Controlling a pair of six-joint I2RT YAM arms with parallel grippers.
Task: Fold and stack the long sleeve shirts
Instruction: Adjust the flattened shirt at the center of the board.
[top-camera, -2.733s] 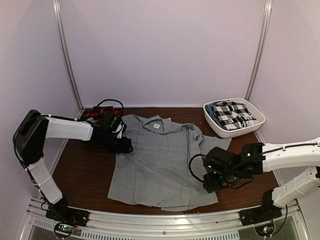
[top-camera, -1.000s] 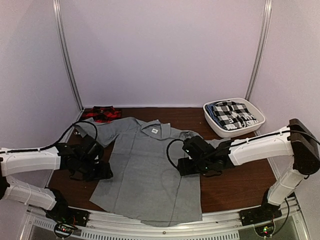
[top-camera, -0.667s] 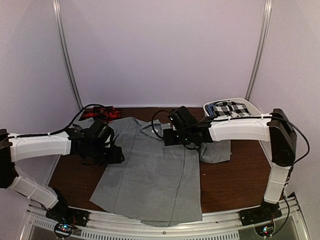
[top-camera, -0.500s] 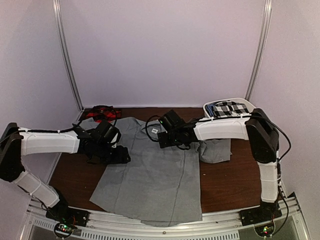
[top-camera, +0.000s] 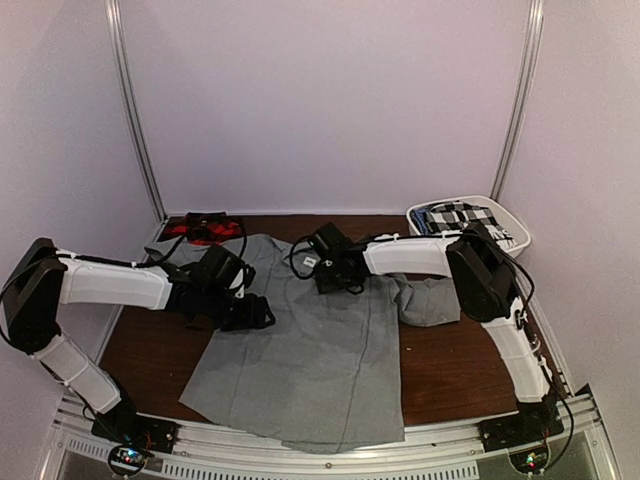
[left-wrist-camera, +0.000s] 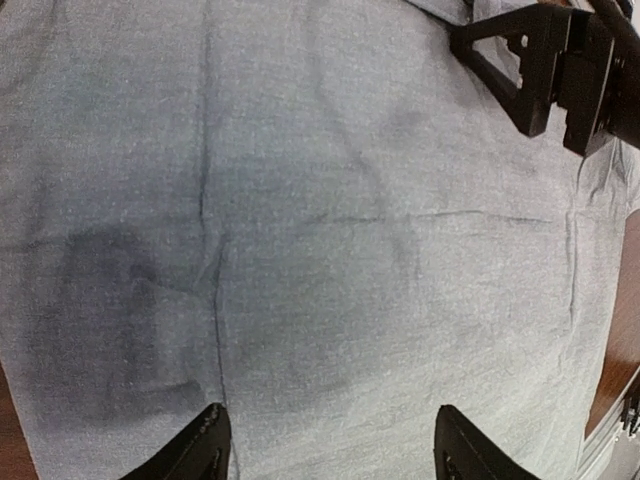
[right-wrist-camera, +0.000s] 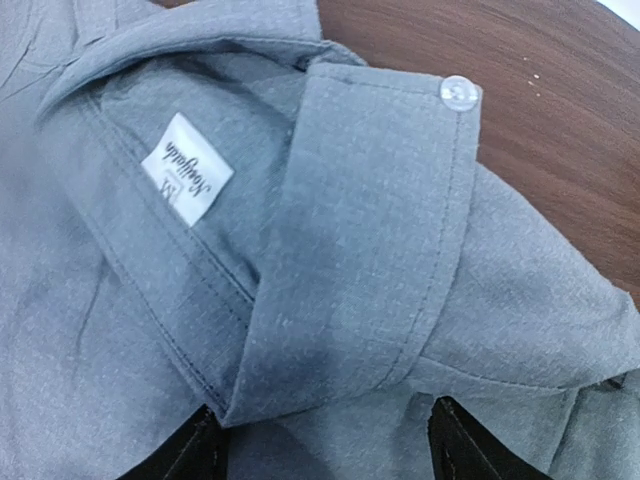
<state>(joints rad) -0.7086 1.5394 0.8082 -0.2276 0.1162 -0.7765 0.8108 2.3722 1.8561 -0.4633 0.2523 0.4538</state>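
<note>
**Both grippers open over the grey shirt**

The grey shirt (top-camera: 310, 350) lies spread on the table (top-camera: 470, 350), collar toward the back wall and hem toward the near edge. Its front is closed and fairly flat, with a few creases showing in the left wrist view. On the right side some of its cloth lies bunched beside the body.

The plaid shirt (top-camera: 205, 228) sits in a small heap at the back left corner, just beside the grey shirt's shoulder. A white basket (top-camera: 515, 232) at the back right holds black-and-white checked cloth (top-camera: 450, 215).

The left gripper (top-camera: 255, 313) is low over the left side of the grey shirt. Its jaws stand apart with nothing between them, only flat cloth below. The right arm reaches across from the right, and the right gripper (top-camera: 322, 262) is at the collar (right-wrist-camera: 360, 220). Its jaws are also apart and grip nothing. In the right wrist view the collar is folded over, with a white label (right-wrist-camera: 187, 168) inside the neck and a clear button (right-wrist-camera: 458, 90) at the collar's tip. The right gripper's fingers are down at the cloth; whether the left gripper's fingers touch it cannot be told
</note>
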